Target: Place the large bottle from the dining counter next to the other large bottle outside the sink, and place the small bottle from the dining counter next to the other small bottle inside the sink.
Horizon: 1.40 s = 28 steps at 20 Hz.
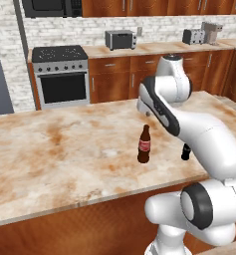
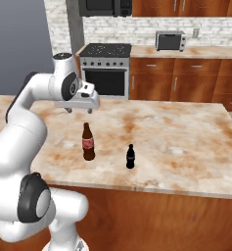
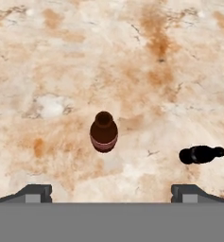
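Hand view: gripper (image 3: 111, 194) hangs above the bench (image 3: 47, 56), fingers wide apart, gripping nothing.
Large bottle (image 3: 104, 132) stands upright on the marble just ahead of the fingertips; in the right base view the small black bottle (image 2: 130, 157) stands near it, toward the bench's front edge, not touching the large bottle (image 2: 88, 142).

The large bottle (image 2: 88, 142) stands on the table (image 2: 186, 142), the small bottle (image 2: 130, 157) near on its right; stove (image 2: 104, 68) behind the table
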Available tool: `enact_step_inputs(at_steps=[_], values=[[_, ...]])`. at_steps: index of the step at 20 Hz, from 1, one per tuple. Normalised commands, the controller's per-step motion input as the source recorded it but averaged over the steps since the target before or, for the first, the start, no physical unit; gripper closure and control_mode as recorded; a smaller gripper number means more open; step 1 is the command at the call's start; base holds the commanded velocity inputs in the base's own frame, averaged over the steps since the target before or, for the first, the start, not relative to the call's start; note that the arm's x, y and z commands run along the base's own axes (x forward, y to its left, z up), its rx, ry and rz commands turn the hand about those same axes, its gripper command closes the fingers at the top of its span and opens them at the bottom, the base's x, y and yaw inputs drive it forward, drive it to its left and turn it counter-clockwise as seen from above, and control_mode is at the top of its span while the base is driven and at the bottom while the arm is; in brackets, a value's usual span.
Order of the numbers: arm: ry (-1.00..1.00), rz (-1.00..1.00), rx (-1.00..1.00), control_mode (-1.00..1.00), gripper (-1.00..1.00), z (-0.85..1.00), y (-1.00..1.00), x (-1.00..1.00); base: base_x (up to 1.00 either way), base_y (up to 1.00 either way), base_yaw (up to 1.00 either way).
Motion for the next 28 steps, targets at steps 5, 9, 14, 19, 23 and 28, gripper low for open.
enact_step_inputs(at_steps=[5,9,14,19,23,28], values=[[0.0,0.0,0.0,-1.0,-1.0,-0.3,0.07,0.33,0.0,0.0,0.0],[0.01,0.0,0.03,-1.0,-1.0,-0.06,0.05,0.28,0.0,0.0,0.0],[0.03,0.0,0.0,-1.0,-1.0,-0.03,0.0,0.16,0.0,0.0,0.0],[0.0,0.0,0.0,-1.0,-1.0,-0.33,0.0,0.08,0.0,0.0,0.0],[0.01,0.0,0.0,-1.0,-1.0,-0.38,0.0,0.0,0.0,0.0,0.0],[0.0,0.0,0.0,-1.0,-1.0,-0.32,0.0,0.0,0.0,0.0,0.0]])
